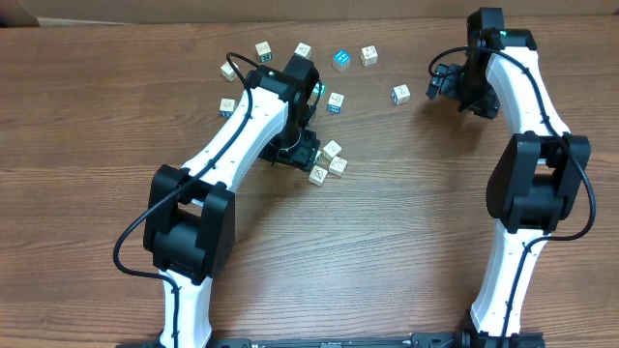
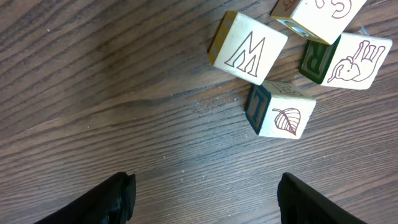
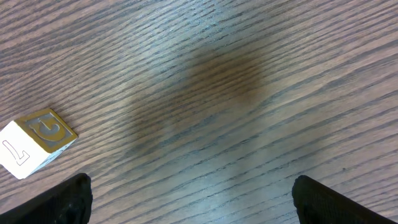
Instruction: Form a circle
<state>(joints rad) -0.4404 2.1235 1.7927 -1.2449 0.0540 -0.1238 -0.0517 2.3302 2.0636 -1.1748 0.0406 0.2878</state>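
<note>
Clump of four small whitish wooden letter cubes [image 1: 329, 160] nearest, mid brown wood worktop [image 1: 406, 251]. L gripper [image 2: 205, 186] just behind, jaws wide, nothing btwn. Clump lies off its tips twd worktop's right edge, so L arm closer. Further back, R gripper [image 3: 191, 186] wide, empty, lone gold-sided cube [image 3: 37, 140] beside. Rest scattered nr far edge; circle unformed.

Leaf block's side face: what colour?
Dark teal with a pale letter; the leaf block shows best in the left wrist view.
</note>
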